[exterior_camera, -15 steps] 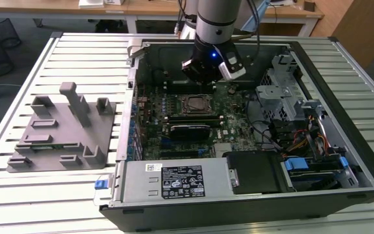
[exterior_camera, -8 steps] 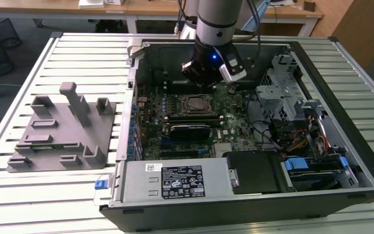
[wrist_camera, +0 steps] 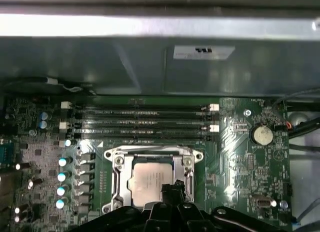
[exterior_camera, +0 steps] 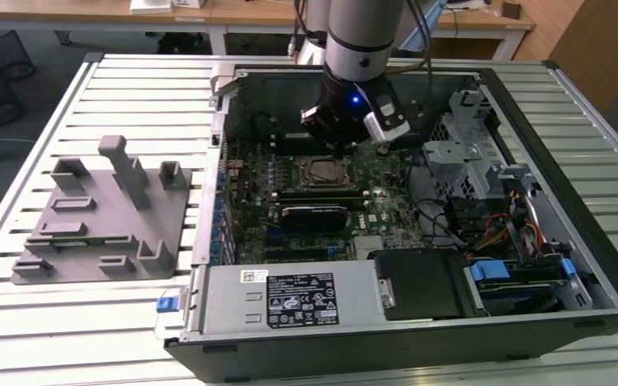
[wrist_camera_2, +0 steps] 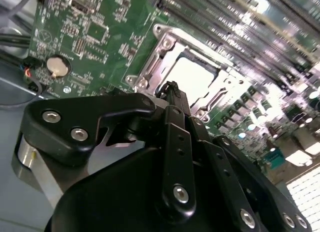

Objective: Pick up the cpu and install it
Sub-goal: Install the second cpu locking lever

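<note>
The cpu (wrist_camera: 147, 178) lies flat inside the motherboard socket (wrist_camera: 116, 162), its pale silvery top showing within the open metal frame; in the second wrist view the cpu (wrist_camera_2: 192, 75) looks bright white. My gripper (wrist_camera: 173, 188) hangs just above the cpu's edge with its black fingers (wrist_camera_2: 172, 90) pressed together into one tip, and nothing is held between them. In the exterior view the gripper (exterior_camera: 341, 146) is low inside the computer case, directly over the socket (exterior_camera: 323, 171).
A grey plastic fixture (exterior_camera: 105, 213) stands on the slatted table at the exterior view's left of the open case (exterior_camera: 566, 241). Memory slots (wrist_camera: 145, 119), a coin battery (wrist_camera: 262, 135), a black block (exterior_camera: 315, 215), the power supply (exterior_camera: 287, 299) and cable bundles (exterior_camera: 481, 217) surround the socket.
</note>
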Robot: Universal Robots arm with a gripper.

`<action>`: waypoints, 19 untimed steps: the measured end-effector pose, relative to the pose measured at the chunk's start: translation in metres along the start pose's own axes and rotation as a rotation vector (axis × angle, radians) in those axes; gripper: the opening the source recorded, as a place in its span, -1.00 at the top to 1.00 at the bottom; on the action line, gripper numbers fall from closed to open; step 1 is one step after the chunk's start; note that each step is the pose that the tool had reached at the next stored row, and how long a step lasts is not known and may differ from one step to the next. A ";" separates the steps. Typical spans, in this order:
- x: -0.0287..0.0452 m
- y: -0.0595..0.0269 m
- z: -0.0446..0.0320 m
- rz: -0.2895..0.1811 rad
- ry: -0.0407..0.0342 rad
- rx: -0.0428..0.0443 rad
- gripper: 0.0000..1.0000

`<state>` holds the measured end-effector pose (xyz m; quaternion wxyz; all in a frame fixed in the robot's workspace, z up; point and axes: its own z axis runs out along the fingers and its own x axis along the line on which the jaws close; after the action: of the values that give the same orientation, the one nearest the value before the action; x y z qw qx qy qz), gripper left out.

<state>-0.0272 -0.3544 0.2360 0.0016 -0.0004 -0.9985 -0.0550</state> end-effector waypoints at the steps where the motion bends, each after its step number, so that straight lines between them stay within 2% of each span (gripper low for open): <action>1: 0.0000 -0.0025 -0.0002 0.000 0.0000 -0.0001 0.79; 9: 0.0000 -0.0201 -0.0022 0.000 0.0014 -0.0024 0.79; 10: -0.0001 -0.0215 -0.0024 0.001 0.0050 -0.0035 0.79; 13: -0.0002 -0.0228 -0.0024 0.003 0.0250 -0.0052 0.79; 14: -0.0002 -0.0233 -0.0026 0.003 0.0289 -0.0051 0.79; 19: -0.0002 -0.0274 -0.0029 0.003 0.0296 -0.0052 0.79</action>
<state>-0.0270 -0.3819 0.2359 0.0165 -0.0013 -0.9982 -0.0576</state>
